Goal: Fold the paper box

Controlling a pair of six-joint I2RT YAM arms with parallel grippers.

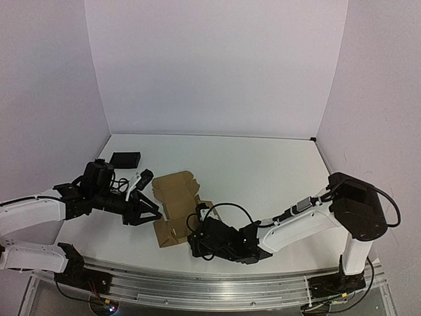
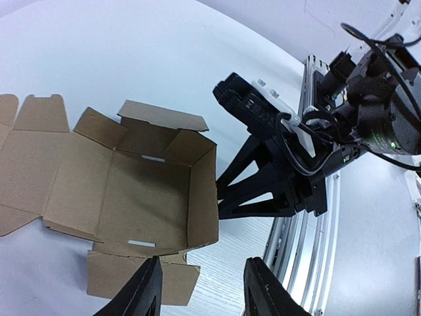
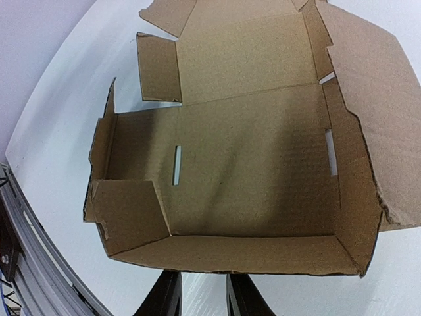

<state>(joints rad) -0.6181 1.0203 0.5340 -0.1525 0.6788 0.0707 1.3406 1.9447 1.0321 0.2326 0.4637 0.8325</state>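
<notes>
You are mid-fold: the paper box [image 1: 174,209] sits half-raised on the desk [image 1: 263,171] between the arms. Your left fingers [image 2: 141,293] stand well apart and empty beside it. Your right fingers [image 3: 166,296], narrowly parted, hold nothing at its near wall. Next, you probably need to press the loose flaps inward.

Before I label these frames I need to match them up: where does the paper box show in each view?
Top external: the paper box lies lower centre, half folded.
Left wrist: it takes the left half of the picture.
Right wrist: it fills most of the picture.
Shared landmark: the metal rail at the table's near edge, at right in left wrist, bottom left in right wrist.
</notes>
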